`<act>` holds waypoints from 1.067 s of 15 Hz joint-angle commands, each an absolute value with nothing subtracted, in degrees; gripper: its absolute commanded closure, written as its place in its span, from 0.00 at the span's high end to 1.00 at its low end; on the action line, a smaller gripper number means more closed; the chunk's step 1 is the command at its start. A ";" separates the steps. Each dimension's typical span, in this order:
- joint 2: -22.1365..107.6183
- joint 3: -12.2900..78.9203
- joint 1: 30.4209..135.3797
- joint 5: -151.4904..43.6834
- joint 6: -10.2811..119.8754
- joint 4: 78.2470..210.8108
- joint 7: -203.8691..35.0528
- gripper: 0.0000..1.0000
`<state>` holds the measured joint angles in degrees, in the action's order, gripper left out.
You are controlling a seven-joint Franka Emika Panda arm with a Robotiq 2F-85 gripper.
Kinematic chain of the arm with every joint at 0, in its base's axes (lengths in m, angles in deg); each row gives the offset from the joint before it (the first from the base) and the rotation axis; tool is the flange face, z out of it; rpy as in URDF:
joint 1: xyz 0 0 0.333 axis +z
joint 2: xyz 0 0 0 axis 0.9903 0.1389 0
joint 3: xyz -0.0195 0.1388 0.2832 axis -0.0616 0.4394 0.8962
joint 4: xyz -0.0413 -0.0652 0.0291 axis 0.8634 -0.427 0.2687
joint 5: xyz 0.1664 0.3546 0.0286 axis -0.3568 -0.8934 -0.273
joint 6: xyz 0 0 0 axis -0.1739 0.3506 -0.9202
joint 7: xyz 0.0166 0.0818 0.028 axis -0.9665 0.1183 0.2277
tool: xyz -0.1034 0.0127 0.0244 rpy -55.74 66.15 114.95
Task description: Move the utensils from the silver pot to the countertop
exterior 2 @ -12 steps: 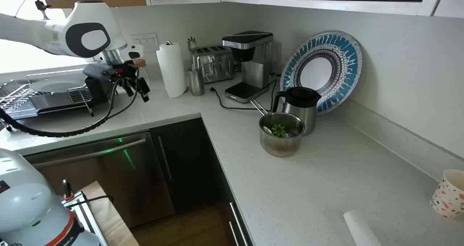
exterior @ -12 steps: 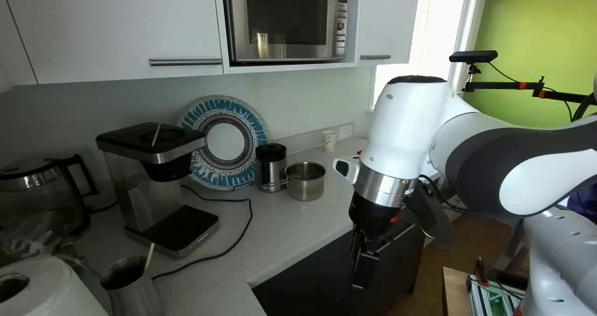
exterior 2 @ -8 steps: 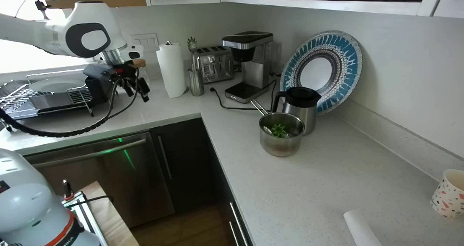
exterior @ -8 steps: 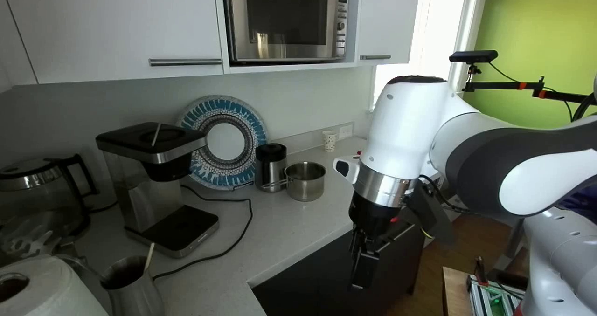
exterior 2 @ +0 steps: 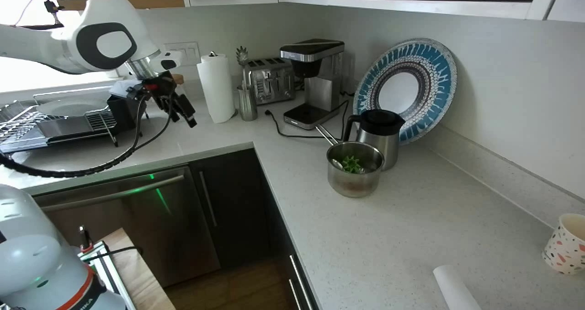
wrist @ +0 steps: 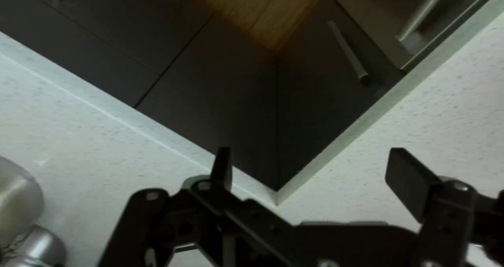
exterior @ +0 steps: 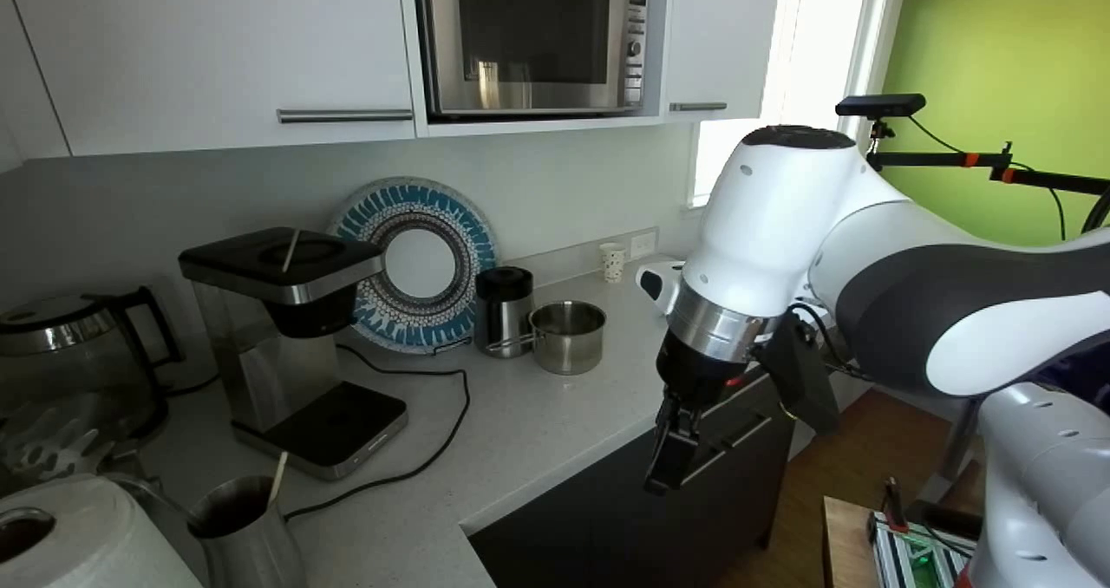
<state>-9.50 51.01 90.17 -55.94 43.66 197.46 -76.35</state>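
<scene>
The silver pot [exterior 2: 354, 182] stands on the light countertop [exterior 2: 393, 241] beside a steel jug; it shows in both exterior views [exterior: 568, 349]. A silvery metal piece of the utensils [exterior 2: 337, 164] shows inside it at the left, beside a green leafy thing [exterior 2: 352, 164]; the rest is hidden by the pot's wall. My gripper [wrist: 309, 160] is open with nothing between its fingers. In the wrist view the countertop's inner corner lies between the fingertips. In both exterior views my gripper [exterior: 672, 471] [exterior 2: 189, 115] hangs well apart from the pot.
A steel jug with a black lid [exterior 2: 381, 136] touches or nearly touches the pot. A coffee machine [exterior 2: 313, 81], a paper towel roll [exterior 2: 217, 90], a dish rack [exterior 2: 68, 118] and a round patterned plate [exterior 2: 406, 90] stand around. A speckled cup [exterior 2: 566, 246] is at the right.
The wrist has tilted and my gripper's fingertips have swung slightly, up in an exterior view and to the right in an exterior view. The pot and its contents have not moved.
</scene>
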 commanded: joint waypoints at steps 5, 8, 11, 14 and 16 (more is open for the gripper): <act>-32.58 42.73 83.51 -53.92 50.69 214.63 -75.32 1.00; -30.18 43.39 82.42 -53.57 48.84 211.92 -75.83 1.00; -31.52 43.45 82.44 -53.75 48.89 212.13 -75.84 1.00; -31.47 43.45 82.44 -53.75 48.92 212.13 -75.84 1.00; -31.47 43.45 82.44 -53.75 48.92 212.13 -75.84 1.00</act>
